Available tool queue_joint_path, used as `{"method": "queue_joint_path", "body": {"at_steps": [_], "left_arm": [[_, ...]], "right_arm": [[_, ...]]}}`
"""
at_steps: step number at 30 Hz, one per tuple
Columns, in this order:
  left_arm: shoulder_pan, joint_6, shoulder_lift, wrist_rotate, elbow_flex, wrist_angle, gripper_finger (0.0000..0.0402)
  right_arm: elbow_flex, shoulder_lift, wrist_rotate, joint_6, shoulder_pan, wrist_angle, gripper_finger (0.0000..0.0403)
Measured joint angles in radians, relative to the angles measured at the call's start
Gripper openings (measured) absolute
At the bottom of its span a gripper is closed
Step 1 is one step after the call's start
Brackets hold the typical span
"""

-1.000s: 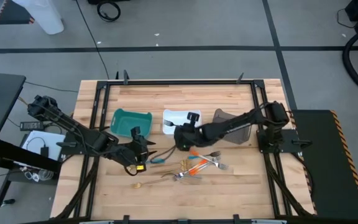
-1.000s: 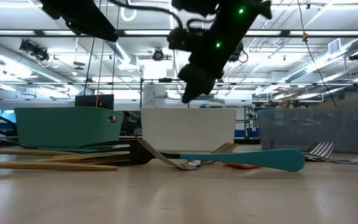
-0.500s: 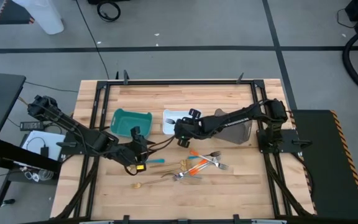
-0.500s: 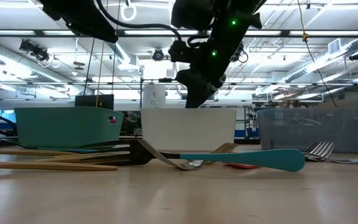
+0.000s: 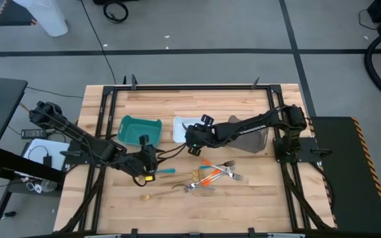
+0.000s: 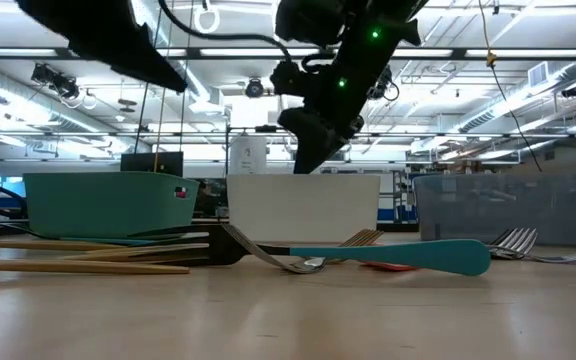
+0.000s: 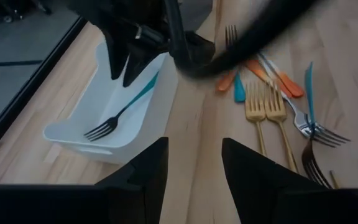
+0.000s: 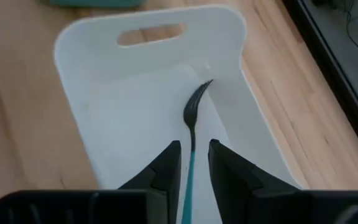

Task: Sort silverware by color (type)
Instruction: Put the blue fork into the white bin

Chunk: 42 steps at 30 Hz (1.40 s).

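Note:
A blue-handled fork (image 8: 191, 118) lies in the white bin (image 5: 182, 124), its tines on the bin floor (image 7: 98, 130). Its handle slants up between the fingers of my right gripper (image 8: 194, 149), which hangs open over the bin's near end (image 5: 192, 141). A gap shows on each side of the handle. The rest of the silverware (image 5: 210, 175) lies on the table: gold forks (image 7: 266, 115), orange-handled (image 7: 275, 74), blue-handled (image 7: 308, 81) and silver pieces. My left gripper (image 7: 194, 149) is open, well above the table left of that pile (image 5: 147, 162).
A teal bin (image 5: 139, 130) stands left of the white bin and a grey bin (image 5: 250, 135) right of it. One gold fork (image 5: 147, 196) lies alone near the front. A blue-handled piece (image 5: 167, 171) lies beside my left gripper. Bare wood runs along the near edge.
My right gripper has shifted a little toward the far edge over the white bin and rolled at the wrist. My left arm has sunk slightly toward the table.

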Motion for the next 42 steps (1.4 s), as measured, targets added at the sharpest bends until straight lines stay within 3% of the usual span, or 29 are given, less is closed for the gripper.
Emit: {"method": "queue_joint_path", "body": {"at_steps": [9,14,19,31,42], "left_arm": [[0.0,0.102,0.0,0.057,-0.037,0.065,0.016],[0.001,0.114,0.0,0.066,-0.037,0.068,0.016],[0.0,0.118,0.0,0.091,-0.037,0.072,0.016],[-0.022,0.186,0.001,0.237,-0.037,0.211,0.016],[-0.102,0.076,0.001,0.239,-0.037,0.212,0.016]], "right_arm": [[0.0,-0.097,-0.001,-0.085,0.087,0.124,0.0092],[0.001,-0.09,-0.097,-0.15,0.136,0.238,0.0092],[0.0,-0.063,-0.185,-0.135,0.166,0.245,0.0092],[-0.008,-0.034,-0.188,-0.1,0.255,0.324,0.0092],[-0.05,-0.031,-0.184,-0.043,0.337,0.369,0.0092]]}}
